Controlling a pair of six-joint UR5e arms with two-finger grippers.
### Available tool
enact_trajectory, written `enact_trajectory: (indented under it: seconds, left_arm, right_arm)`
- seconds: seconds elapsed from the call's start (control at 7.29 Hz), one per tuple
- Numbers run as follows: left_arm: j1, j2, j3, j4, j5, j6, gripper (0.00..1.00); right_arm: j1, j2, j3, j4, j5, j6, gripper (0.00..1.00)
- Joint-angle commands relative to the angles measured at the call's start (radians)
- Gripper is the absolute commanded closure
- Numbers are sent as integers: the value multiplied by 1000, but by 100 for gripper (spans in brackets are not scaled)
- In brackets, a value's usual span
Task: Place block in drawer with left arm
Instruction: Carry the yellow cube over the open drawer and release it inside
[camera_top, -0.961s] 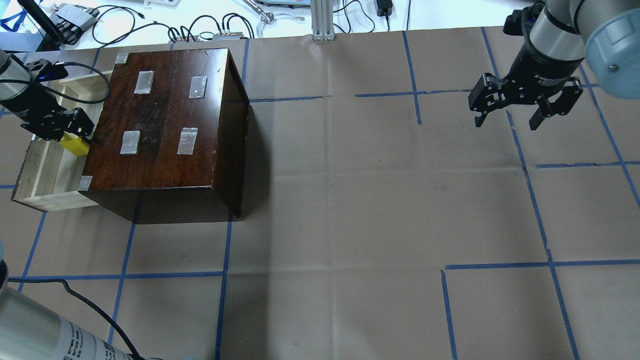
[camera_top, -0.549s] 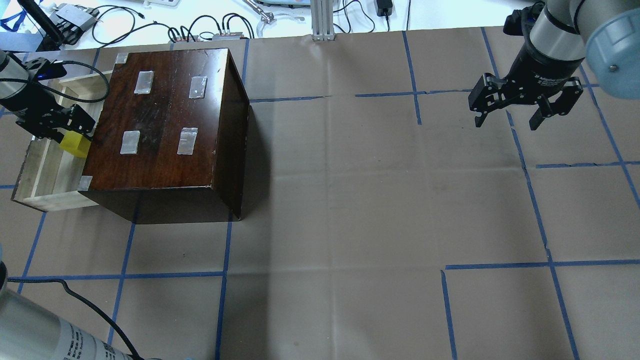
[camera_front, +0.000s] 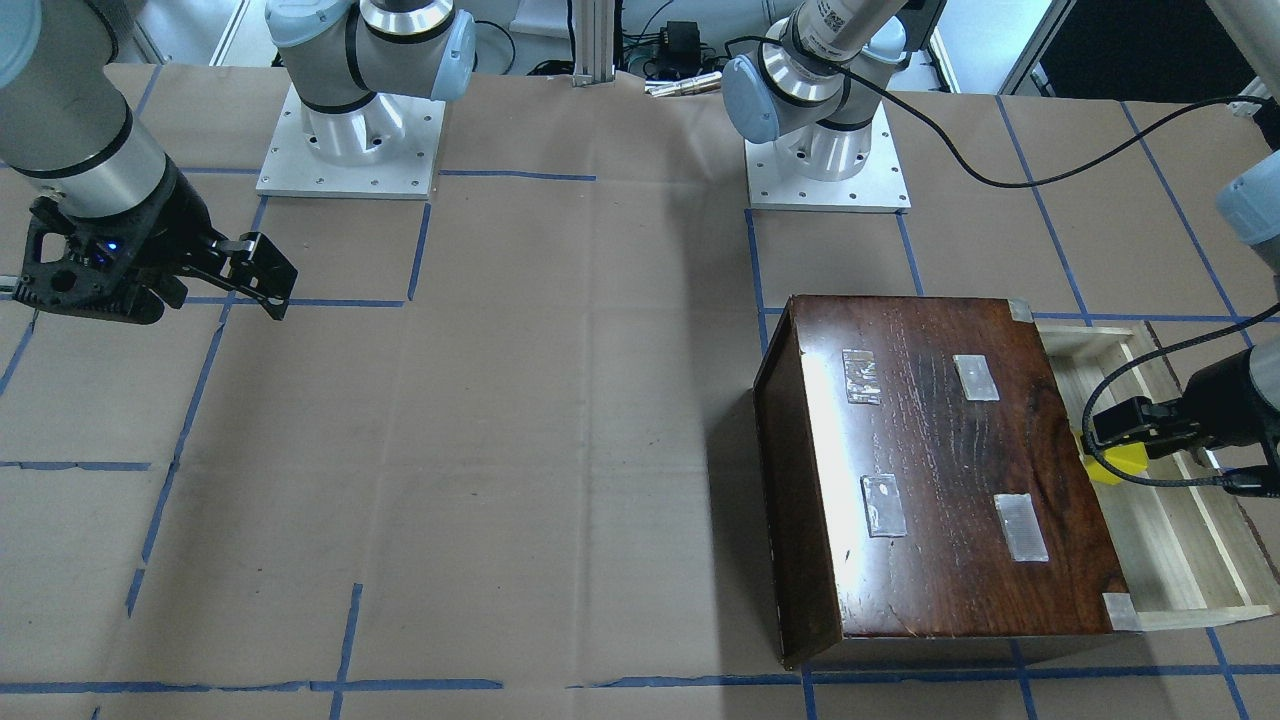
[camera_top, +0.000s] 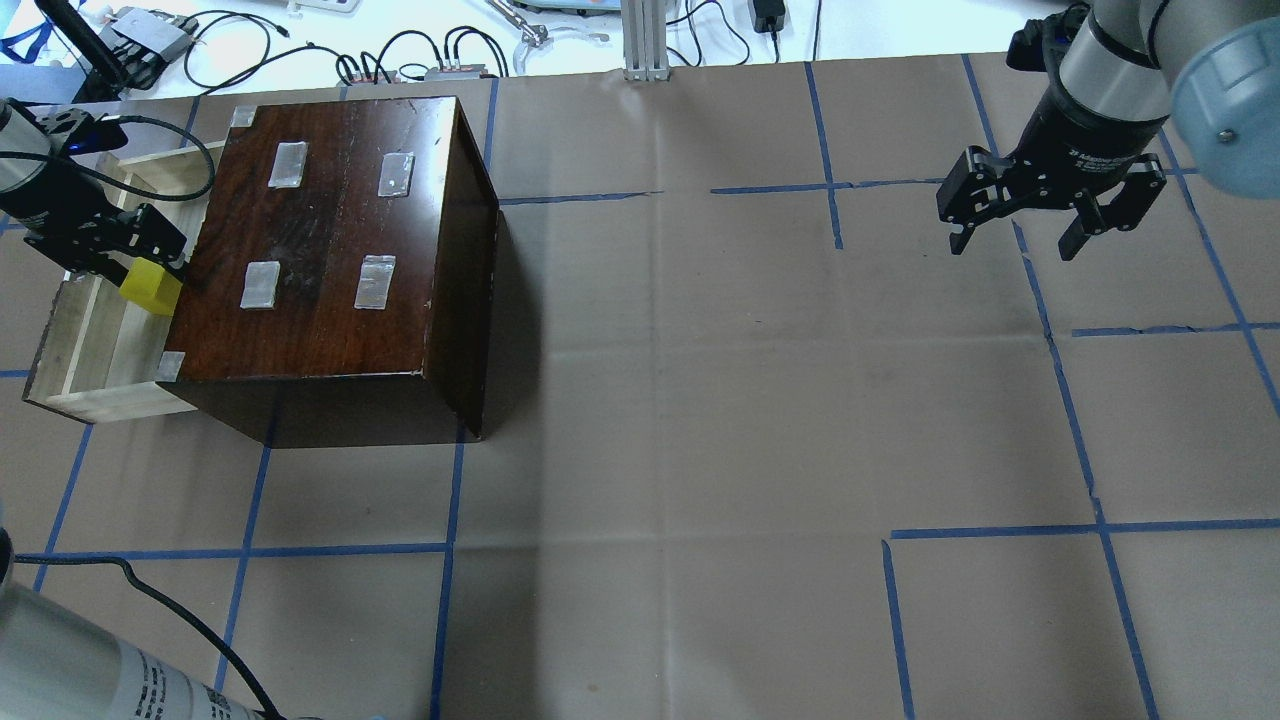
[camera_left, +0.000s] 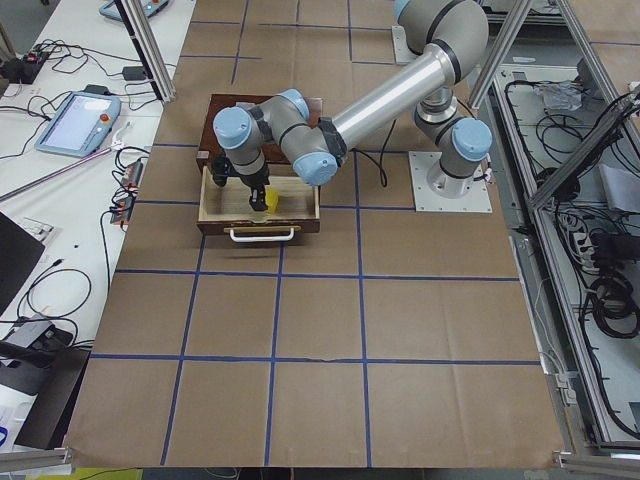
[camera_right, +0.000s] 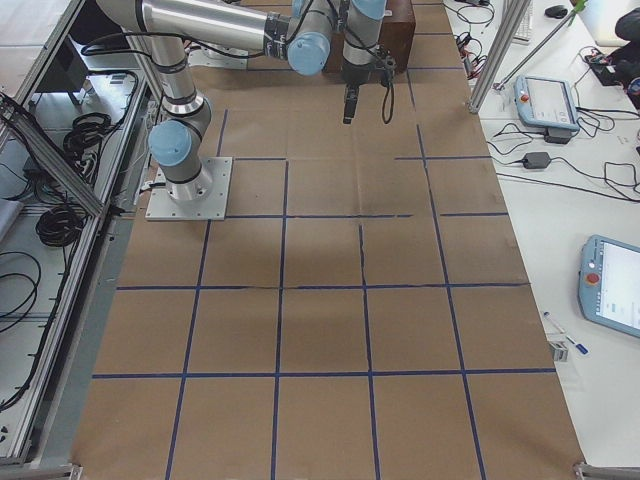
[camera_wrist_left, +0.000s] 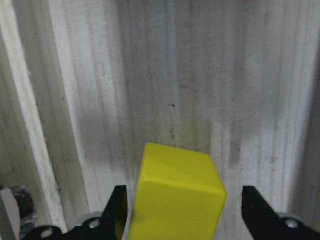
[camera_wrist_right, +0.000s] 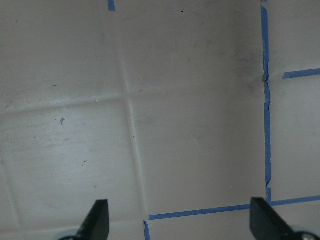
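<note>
Brown-papered table (camera_top: 700, 400) bears a pale wooden drawer (camera_top: 95, 345); a small yellow block (camera_top: 150, 287) rests inside, with the black left gripper (camera_top: 120, 258) spread wide above it, seemingly having let go.

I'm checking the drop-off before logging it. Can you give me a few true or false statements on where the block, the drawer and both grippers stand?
1. The drawer is pulled out of the dark box. True.
2. The yellow block lies on the box's taped top. False: it is inside the drawer, between the fingers of the left gripper.
3. The right gripper is open and holds nothing. True.
4. The left gripper is shut tight on the block. False: the left wrist view shows a gap between the block and one of the fingers, so the jaws stand open.
5. The right gripper hangs over the drawer. False: it is over bare table paper, far from the box.
</note>
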Motion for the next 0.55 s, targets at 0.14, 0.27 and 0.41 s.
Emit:
enact_trajectory:
  seconds: [0.14,0.27,0.41]
  left_arm:
    - [-4,122,-15,-14,11,-4,1]
    - [-27,173,-12,-39,13,-20,1]
    - [-94,213,-4,-118,13,-112,1]
  right_arm:
    - [0,0,0,0,0,0,0]
    - [0,0,0,0,0,-1,0]
    - [0,0,0,0,0,0,0]
